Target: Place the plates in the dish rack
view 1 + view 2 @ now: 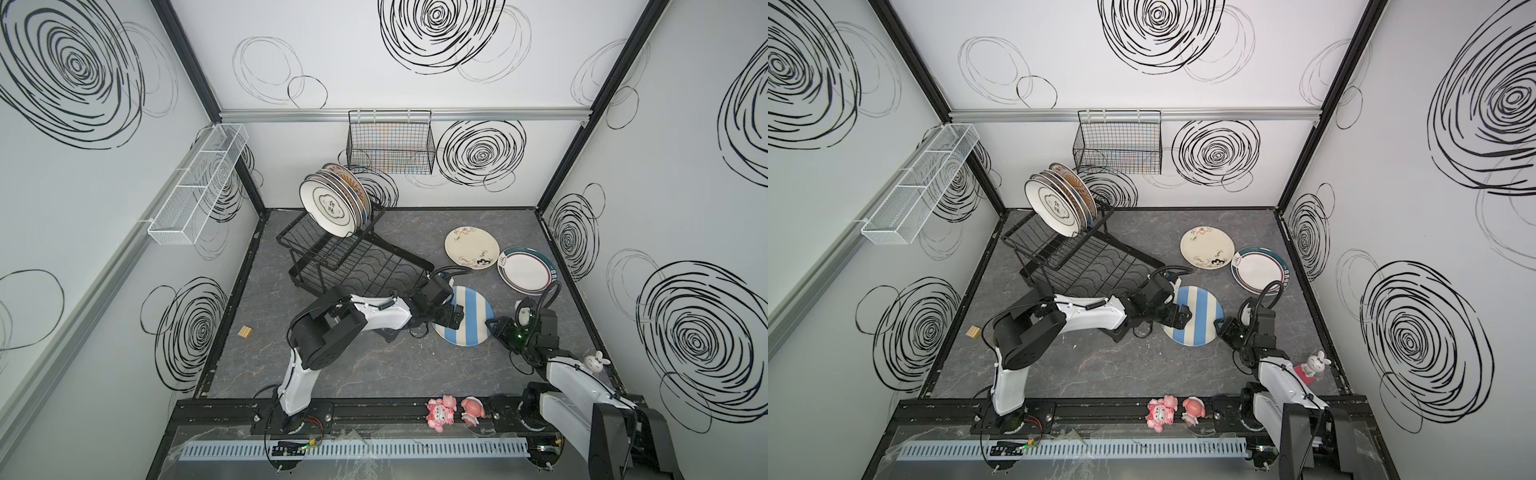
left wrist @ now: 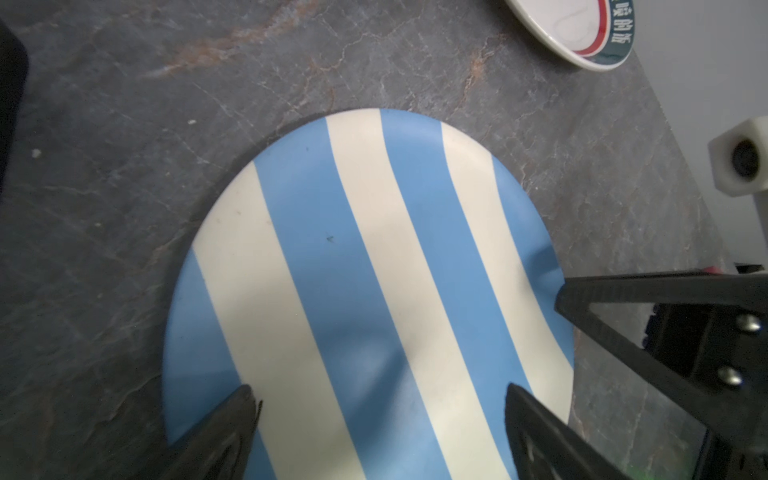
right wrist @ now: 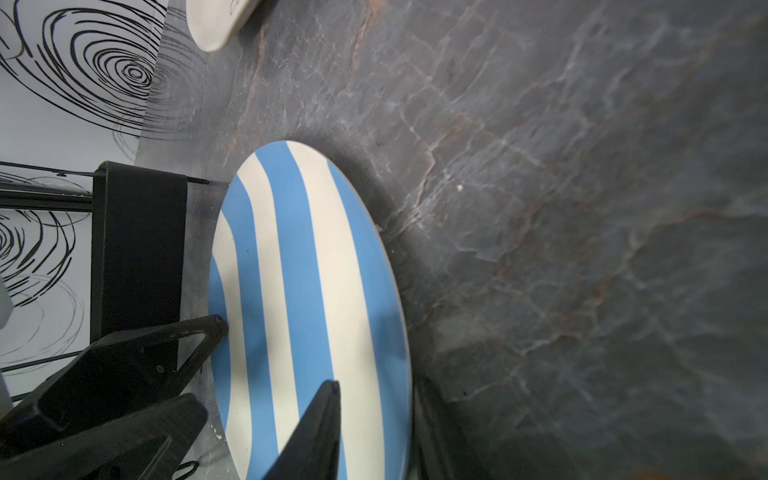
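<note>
Blue-and-cream striped plate [image 1: 471, 318] lies flat, just right of the dish rack [image 1: 357, 266].
Stripes run near to far. The left gripper [image 2: 380, 392] is over its left edge, jaws apart; the right gripper [image 1: 493, 325] straddles its right rim, closing but not yet clamped.

A white mesh basket [image 1: 199, 183] is mounted at middle left, a black fine-grid basket [image 1: 390, 143] at upper centre. Pink figurines [image 1: 441, 411] are seen at lower centre, a wooden block [image 1: 245, 331] left of centre.

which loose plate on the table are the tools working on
The blue-and-cream striped plate: left tool and right tool are at it. The cream plate with drawings and teal-rimmed plate lie untouched behind.
</note>
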`<state>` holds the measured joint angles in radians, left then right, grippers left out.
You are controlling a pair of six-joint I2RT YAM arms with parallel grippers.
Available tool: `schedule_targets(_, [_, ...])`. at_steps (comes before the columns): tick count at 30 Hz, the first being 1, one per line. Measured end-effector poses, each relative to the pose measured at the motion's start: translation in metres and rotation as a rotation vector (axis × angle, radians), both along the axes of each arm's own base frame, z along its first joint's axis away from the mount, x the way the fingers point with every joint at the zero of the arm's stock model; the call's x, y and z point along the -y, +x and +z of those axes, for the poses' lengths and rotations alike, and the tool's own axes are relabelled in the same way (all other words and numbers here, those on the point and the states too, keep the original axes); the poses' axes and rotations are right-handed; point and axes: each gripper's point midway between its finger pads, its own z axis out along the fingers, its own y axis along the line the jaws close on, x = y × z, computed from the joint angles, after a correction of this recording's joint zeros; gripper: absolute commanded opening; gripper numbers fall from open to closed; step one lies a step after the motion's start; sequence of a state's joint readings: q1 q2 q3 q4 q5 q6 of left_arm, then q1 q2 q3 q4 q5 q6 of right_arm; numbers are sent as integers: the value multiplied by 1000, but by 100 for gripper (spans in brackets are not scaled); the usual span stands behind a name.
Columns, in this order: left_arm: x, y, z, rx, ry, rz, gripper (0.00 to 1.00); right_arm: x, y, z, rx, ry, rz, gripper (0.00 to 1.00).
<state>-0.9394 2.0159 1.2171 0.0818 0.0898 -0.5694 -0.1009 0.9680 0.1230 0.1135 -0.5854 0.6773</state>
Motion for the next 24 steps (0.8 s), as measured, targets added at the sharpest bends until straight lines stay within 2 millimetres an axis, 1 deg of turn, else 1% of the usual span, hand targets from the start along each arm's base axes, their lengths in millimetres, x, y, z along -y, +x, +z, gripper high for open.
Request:
schedule_targets(4, [1, -1, 0, -3, -4, -5, 96, 1, -1, -2, -13, 10, -4, 22])
schedule_targets(6, [1, -1, 0, -4, -4, -6, 96, 1, -1, -4, -19, 14, -5, 15])
schedule_targets(8, [1, -1, 0, -4, -4, -6, 96, 2, -3, -6, -31, 19, -7, 11])
schedule_targets(14, [3, -5, 1, -17, -14, -15, 96, 3, -4, -3, -36, 56, -7, 0])
schedule_targets(17, [3, -7, 1, -25, -19, -19, 96, 3, -4, 0, -38, 67, -2, 0])
schedule_targets(20, [2, -10, 4, -36, -21, -23, 96, 5, -1, 8, -33, 74, 2, 0])
schedule_targets(22, [-1, -12, 11, -36, -24, -24, 96, 8, 3, 18, -11, 67, 3, 0])
schedule_targets(24, [-2, -13, 25, -24, -41, -24, 96, 12, 8, 31, 19, 55, 1, 0])
